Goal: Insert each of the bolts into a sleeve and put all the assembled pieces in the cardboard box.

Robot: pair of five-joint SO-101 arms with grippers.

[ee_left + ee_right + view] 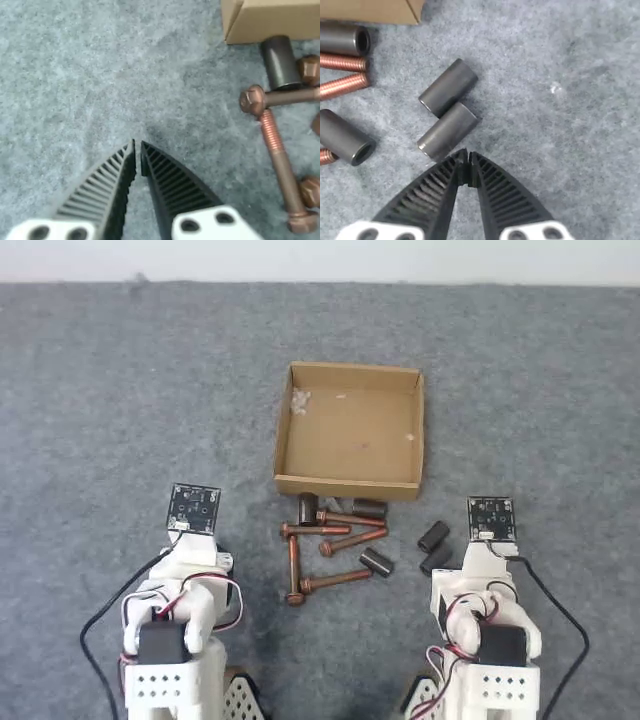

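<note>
The left gripper [138, 145] and the right gripper [468, 153] are both closed tip to tip on nothing, low over the grey table [100, 390] toward its near edge, while bolts [335, 580] and sleeves [433, 536] lie loose mid-table just before the cardboard box [349, 483], one sleeve just beside the right gripper's tips.

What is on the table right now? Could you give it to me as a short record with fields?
Cardboard box: open, no parts inside.
Bolts: five copper-coloured, loose on the grey carpet before the box.
Sleeves: five dark, loose among and beside the bolts; none fitted.
Left gripper: shut, above bare carpet beside the bolts.
Right gripper: shut, close to two sleeves.
</note>
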